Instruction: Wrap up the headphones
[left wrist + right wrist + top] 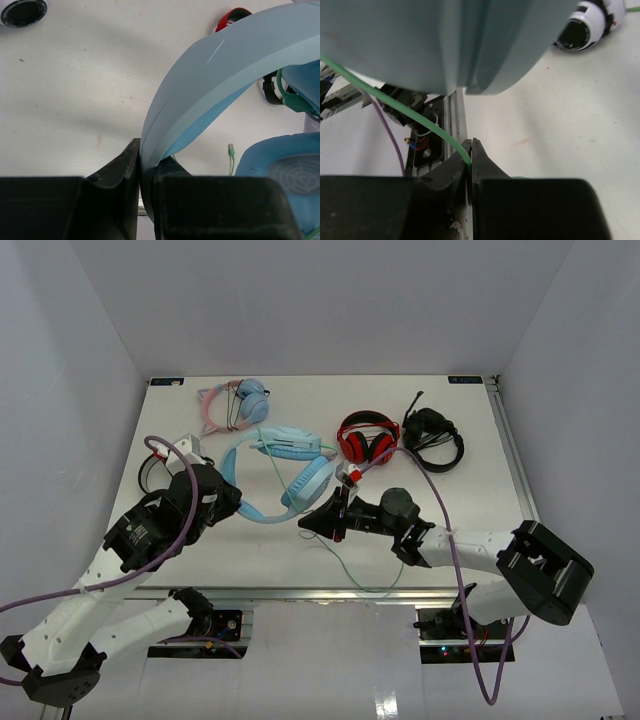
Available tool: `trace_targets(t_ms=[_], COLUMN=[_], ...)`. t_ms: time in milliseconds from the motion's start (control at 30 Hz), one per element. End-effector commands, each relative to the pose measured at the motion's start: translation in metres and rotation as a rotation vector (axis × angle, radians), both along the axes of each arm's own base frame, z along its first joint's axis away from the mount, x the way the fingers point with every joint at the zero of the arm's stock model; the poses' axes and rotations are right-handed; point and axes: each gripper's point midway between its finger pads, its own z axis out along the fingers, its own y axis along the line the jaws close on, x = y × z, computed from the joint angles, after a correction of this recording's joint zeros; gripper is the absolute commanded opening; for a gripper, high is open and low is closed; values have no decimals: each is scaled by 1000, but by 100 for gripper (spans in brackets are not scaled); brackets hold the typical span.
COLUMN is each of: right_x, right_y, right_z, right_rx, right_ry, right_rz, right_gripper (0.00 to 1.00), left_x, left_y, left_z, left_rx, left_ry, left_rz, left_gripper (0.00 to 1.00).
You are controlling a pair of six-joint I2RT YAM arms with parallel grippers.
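The light-blue headphones hang in the air over the table's middle, their wide headband curving toward the left. My left gripper is shut on the headband, which shows pinched between the jaws in the left wrist view. The pale-green cable trails from the cups down to the table's front edge. My right gripper is shut on the cable, held just below the right cup. The cable's plug lies on the table.
Pink cat-ear headphones lie at the back left, a red pair and a black headset at the back right. A white-and-black headset lies by the left arm. The table's front rail is close to the right gripper.
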Motion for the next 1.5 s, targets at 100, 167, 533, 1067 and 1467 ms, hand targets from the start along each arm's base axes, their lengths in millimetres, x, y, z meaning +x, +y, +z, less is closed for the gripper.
trace_targets(t_ms=[100, 167, 533, 1067, 1467], right_x=[43, 44, 80, 95, 75], right_y=[-6, -2, -21, -32, -32], right_z=[26, 26, 39, 79, 61], right_rx=[51, 57, 146, 434, 337], right_ry=[-32, -6, 23, -61, -169], right_rz=[-244, -245, -514, -598, -511], right_gripper=[11, 12, 20, 8, 50], left_x=[-8, -9, -21, -29, -9], left_y=[-38, -43, -64, -73, -48], left_z=[40, 40, 40, 35, 34], left_rx=[-290, -319, -430, -492, -295], left_ry=[-111, -114, -87, -62, -59], left_rz=[-138, -153, -248, -286, -164], left_gripper=[0, 0, 0, 0, 0])
